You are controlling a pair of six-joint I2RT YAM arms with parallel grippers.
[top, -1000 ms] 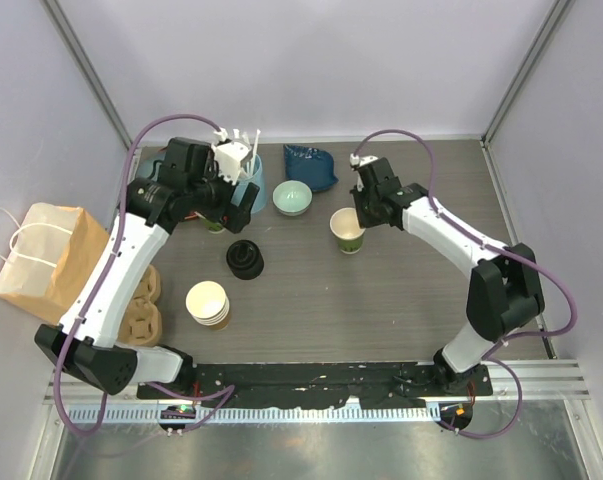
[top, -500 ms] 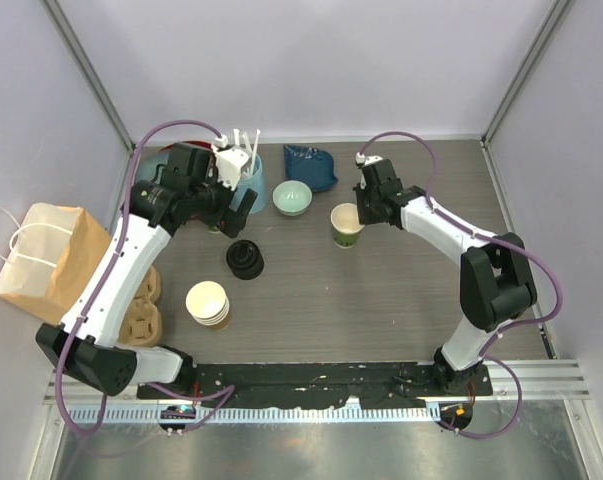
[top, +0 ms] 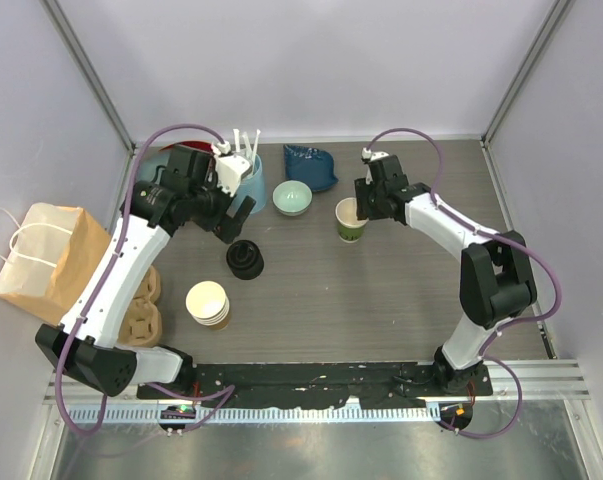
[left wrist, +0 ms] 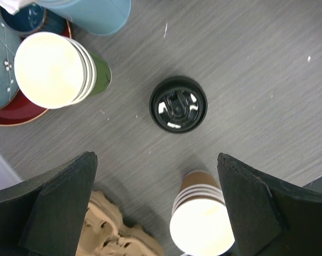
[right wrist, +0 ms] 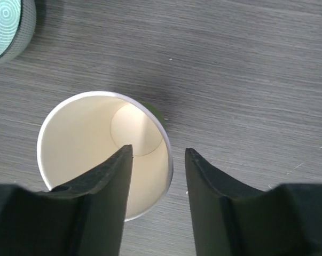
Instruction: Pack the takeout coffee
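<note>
Straddling the rim of the green cup (right wrist: 86, 144), the right gripper (right wrist: 158, 154) has one finger over the inside and one outside the wall. The fingers stand apart and do not squeeze the cup. The cup has no lid. It stands upright on the gray table (right wrist: 246, 64), toward the back, near a pale green bowl (top: 292, 197).

The left gripper (left wrist: 156, 160) is spread wide and holds nothing. It hangs over a stack of black lids (left wrist: 178, 104). The raised marks on the top lid are too small to read. Close by are a stack of brown cups (left wrist: 201, 224) and a stack of green cups (left wrist: 54, 69), all without lids. A cardboard cup carrier (left wrist: 115, 234) lies by the left edge. A brown paper bag (top: 46, 258) stands further left.
</note>
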